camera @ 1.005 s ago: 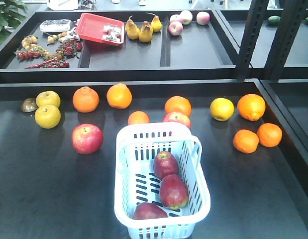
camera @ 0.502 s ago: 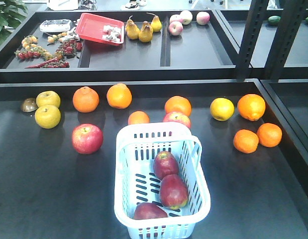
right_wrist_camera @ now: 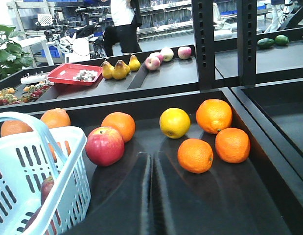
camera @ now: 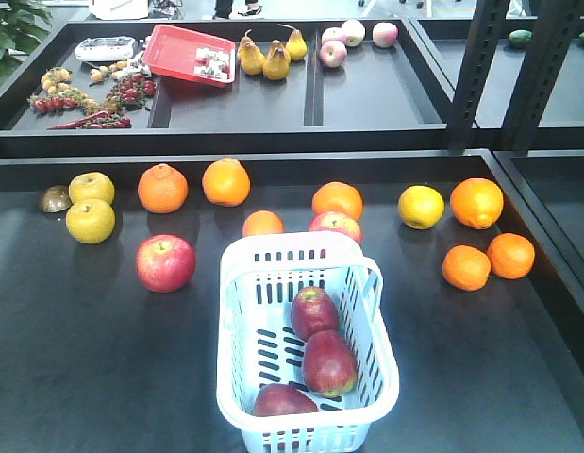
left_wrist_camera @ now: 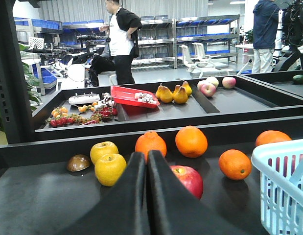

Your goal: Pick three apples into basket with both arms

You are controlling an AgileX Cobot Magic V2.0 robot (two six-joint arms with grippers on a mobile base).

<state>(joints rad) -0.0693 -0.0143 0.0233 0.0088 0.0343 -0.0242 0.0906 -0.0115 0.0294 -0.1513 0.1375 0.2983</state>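
Note:
Three dark red apples lie inside the pale blue basket [camera: 237, 283] at the front centre of the table: one apple [camera: 314, 311] farthest back, a second apple [camera: 328, 361] in the middle and a third apple [camera: 284, 401] at the near end. Neither arm shows in the front view. My left gripper [left_wrist_camera: 147, 154] is shut with nothing between its fingers, low over the table to the left of the basket [left_wrist_camera: 281, 159]. My right gripper [right_wrist_camera: 152, 155] is also shut and empty, to the right of the basket [right_wrist_camera: 24, 147], through whose slots one apple [right_wrist_camera: 46, 188] shows.
Brighter red apples [camera: 165, 262] [camera: 336, 225] sit on the table left of and behind the basket. Oranges [camera: 466, 267], a lemon-yellow fruit [camera: 421, 206] and yellow-green fruits [camera: 91, 220] lie around. A raised ledge [camera: 273, 142] bounds the back; uprights [camera: 480, 66] stand at the right.

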